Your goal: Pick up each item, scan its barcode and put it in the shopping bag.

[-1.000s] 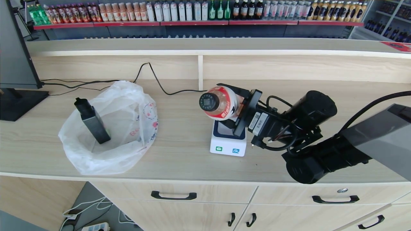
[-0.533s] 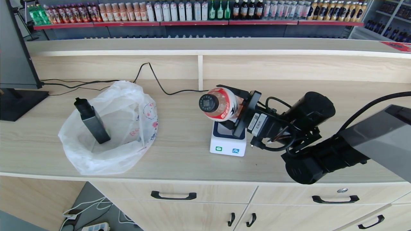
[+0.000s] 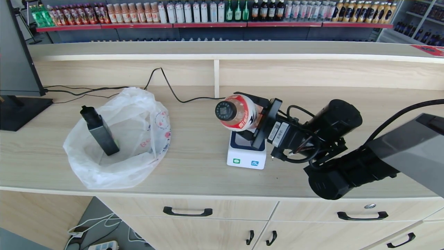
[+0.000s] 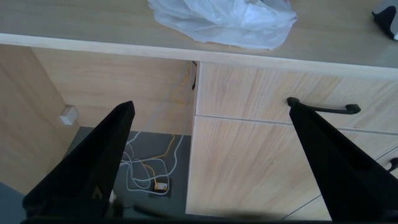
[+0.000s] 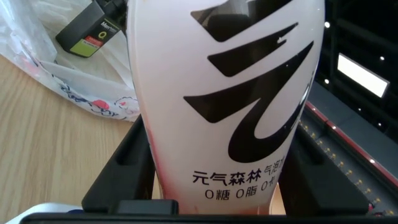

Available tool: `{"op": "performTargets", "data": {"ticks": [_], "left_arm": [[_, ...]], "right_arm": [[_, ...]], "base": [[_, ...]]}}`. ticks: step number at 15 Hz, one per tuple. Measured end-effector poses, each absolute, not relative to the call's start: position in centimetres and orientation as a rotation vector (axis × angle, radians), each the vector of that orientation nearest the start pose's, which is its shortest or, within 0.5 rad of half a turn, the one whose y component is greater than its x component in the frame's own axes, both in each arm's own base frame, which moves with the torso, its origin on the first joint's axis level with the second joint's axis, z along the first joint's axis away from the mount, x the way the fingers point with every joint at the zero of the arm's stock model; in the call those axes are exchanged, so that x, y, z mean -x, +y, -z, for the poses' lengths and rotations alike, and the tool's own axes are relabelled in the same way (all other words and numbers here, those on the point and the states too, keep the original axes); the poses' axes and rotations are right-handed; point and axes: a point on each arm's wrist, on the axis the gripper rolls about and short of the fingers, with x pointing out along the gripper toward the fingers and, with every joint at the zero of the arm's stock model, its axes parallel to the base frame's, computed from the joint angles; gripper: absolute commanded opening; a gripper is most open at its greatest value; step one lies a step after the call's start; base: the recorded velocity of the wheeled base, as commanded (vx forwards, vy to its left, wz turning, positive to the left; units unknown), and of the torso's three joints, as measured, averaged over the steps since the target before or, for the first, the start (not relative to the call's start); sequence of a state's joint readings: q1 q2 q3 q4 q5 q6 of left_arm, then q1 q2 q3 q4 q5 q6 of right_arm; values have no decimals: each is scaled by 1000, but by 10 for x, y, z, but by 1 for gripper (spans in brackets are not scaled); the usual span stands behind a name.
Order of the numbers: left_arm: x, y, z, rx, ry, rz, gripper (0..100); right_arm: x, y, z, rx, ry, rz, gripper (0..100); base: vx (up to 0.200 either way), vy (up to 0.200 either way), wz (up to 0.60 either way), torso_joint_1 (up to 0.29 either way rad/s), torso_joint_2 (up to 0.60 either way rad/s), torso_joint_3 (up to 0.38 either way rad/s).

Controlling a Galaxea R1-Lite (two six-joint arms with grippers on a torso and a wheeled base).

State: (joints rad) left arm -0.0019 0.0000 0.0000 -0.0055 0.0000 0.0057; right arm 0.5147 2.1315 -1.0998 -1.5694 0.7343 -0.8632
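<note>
My right arm [image 3: 333, 146] is matte black and built from fat cylindrical joint housings, with a flat-sided grey panel [image 3: 412, 149] farther up and thin black cables [image 3: 301, 107] looping over the wrist. A black block behind my right tool [image 3: 247, 113] carries two small white printed labels [image 3: 282, 133] and ends in a flat black plate [image 3: 269, 116]. My left tool [image 4: 211, 168] has two plain black wedge-shaped fingers [image 4: 93, 162] with straight edges tapering to narrow tips.

Black cable [image 3: 160, 68] trails across wooden counter [image 3: 194, 163]
</note>
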Motion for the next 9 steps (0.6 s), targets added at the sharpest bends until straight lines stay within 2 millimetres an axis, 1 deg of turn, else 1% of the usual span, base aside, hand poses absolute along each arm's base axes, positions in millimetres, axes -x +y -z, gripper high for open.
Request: {"op": "performTargets", "data": {"ticks": [1,4,6,9], "left_arm": [[23,0,-76,-6,-6,2,100],[23,0,-76,-6,-6,2,100],[23,0,-76,-6,-6,1,100],[23,0,-76,-6,-6,2,100]], "right_arm": [[-337,209,-194,775,-1055,-897,0],[-331,209,-209,722,-1058,-877,0],[-326,208,-213,704,-1049,-874,0],[-316,208,-219,627,-991,-844,0]], "base": [[0,0,0,0,0,0],[0,0,0,0,0,0],[0,0,0,0,0,0],[0,0,0,0,0,0]]}}
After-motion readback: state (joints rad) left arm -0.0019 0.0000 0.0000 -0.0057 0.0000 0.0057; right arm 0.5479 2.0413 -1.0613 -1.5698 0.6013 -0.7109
